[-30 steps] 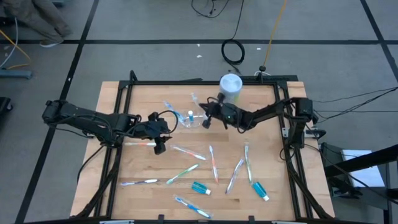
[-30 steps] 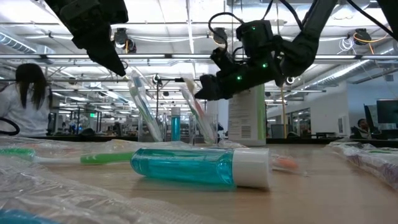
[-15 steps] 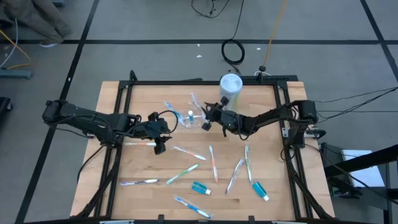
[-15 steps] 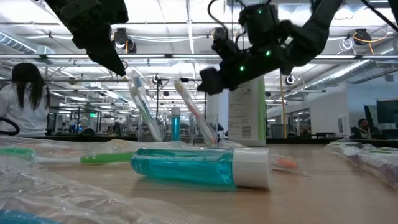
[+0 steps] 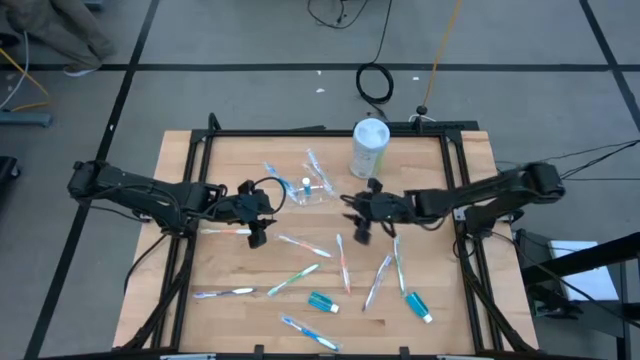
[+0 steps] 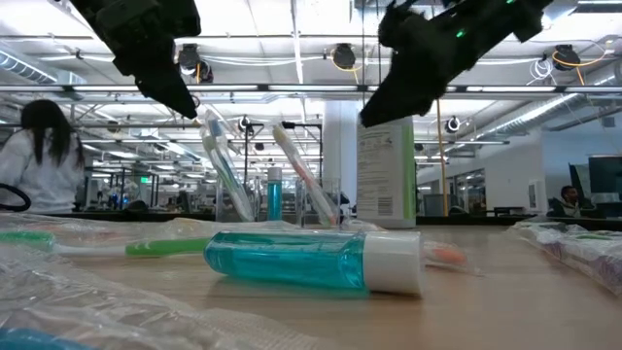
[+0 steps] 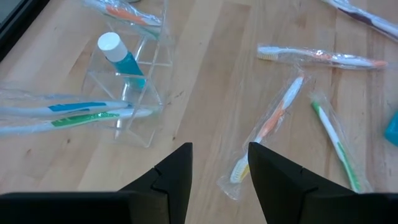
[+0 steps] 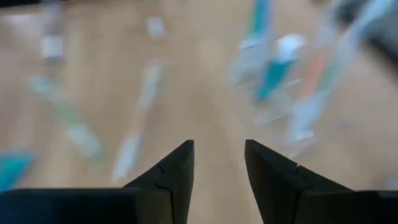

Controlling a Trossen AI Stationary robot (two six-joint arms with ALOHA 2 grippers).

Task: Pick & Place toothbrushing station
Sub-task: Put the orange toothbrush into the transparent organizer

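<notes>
Moved: the right gripper [image 5: 362, 226] has pulled back from the clear cup [image 5: 309, 192] toward the table's middle; the toothbrush it carried now stands in the cup
Right gripper: over bare wood, right of the cup and apart from it; jaws apart, nothing between them
Left gripper [image 5: 256, 234]: left of the cup, hovering; jaws apart and empty
Cup: far centre, holding a blue toothpaste tube [image 7: 118, 54] and wrapped toothbrushes [image 7: 74, 112]
Loose toothbrushes [image 5: 343, 262]: scattered across the near half; two toothpaste tubes [image 5: 322, 302] among them
Canister [image 5: 368, 147]: upright at the far edge, right of the cup
</notes>
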